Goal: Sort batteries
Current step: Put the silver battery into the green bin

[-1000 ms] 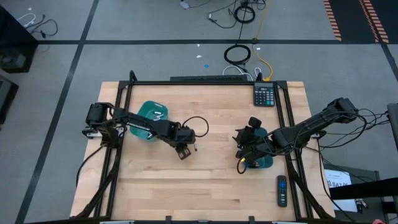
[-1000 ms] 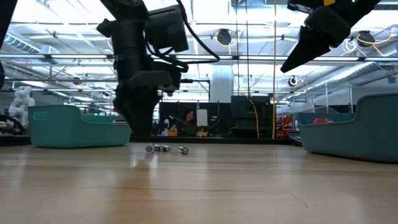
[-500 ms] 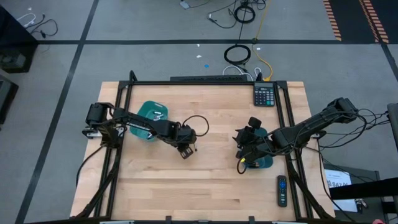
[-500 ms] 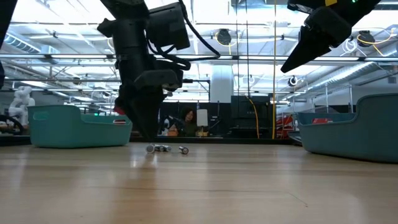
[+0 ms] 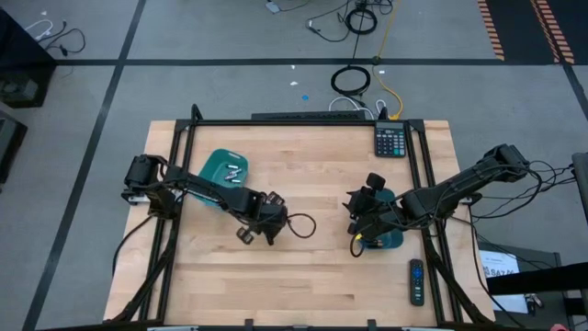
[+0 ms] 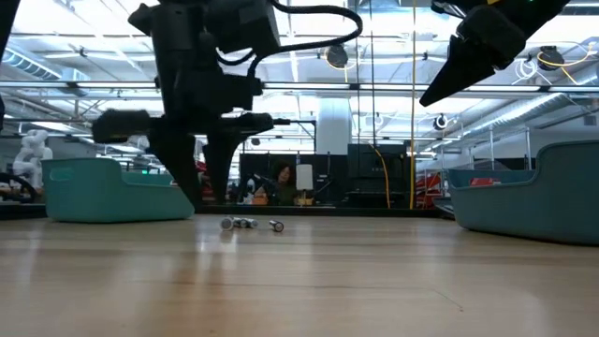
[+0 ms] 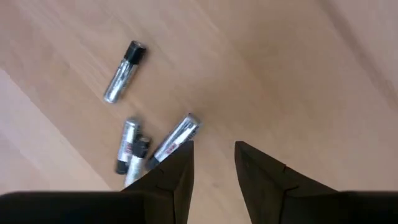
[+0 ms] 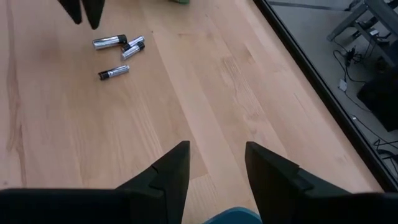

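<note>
Wood table (image 5: 322, 276): batteries (image 7: 163, 148) label unreadable; left fingers (image 7: 179, 177) parted, right fingers (image 8: 171, 171) parted, empty.

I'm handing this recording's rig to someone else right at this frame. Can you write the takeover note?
Left gripper: open, empty, low over the table centre, right beside the loose batteries.
Right gripper: open, empty, waiting above the right teal tray.
Job's things: three or four silvery batteries lie in a small cluster on the bare wood, one slightly apart. The left teal tray already holds a few cells.
Done: some cells sorted into the left tray.
Left: pick up the cluster and sort it; nothing is held now.
</note>
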You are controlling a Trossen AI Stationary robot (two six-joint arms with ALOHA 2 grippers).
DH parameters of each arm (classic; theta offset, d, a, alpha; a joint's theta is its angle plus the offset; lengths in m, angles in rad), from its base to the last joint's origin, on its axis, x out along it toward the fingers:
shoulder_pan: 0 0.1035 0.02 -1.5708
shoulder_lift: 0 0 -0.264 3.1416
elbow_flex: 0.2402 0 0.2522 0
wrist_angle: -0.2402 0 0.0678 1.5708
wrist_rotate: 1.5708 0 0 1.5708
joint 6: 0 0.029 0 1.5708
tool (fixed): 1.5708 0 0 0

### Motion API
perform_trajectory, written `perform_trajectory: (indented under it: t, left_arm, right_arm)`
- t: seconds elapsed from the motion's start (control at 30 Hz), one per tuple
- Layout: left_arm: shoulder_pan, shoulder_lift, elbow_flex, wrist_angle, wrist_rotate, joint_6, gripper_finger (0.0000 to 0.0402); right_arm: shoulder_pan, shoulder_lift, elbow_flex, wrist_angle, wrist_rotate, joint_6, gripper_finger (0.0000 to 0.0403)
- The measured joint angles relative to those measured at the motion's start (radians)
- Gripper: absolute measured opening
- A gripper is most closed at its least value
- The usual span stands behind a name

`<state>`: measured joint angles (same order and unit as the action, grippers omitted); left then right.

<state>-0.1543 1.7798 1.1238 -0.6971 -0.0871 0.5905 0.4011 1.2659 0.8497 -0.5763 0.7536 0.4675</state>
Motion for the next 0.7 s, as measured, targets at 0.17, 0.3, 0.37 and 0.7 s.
perform_trajectory:
  t: [0.17,0.3,0.37,0.7]
  left_arm:
    - [0.006,0.0,0.0,0.017,-0.028,0.196,0.0127]
    - [0.013,0.0,0.0,0.045,-0.057,0.282,0.0127]
    - [0.019,0.001,-0.001,0.041,-0.056,0.32,0.0127]
    - [0.03,0.091,-0.001,0.087,-0.089,0.486,0.0127]
  right_arm:
    - [0.0,0.0,0.0,-0.001,0.0,0.0,0.0146]
    - [0.0,0.0,0.0,-0.001,0.0,-0.001,0.0146]
    - [0.0,0.0,0.0,-0.001,0.0,-0.001,0.0146]
    - [0.0,0.0,0.0,-0.001,0.0,-0.001,0.0146]
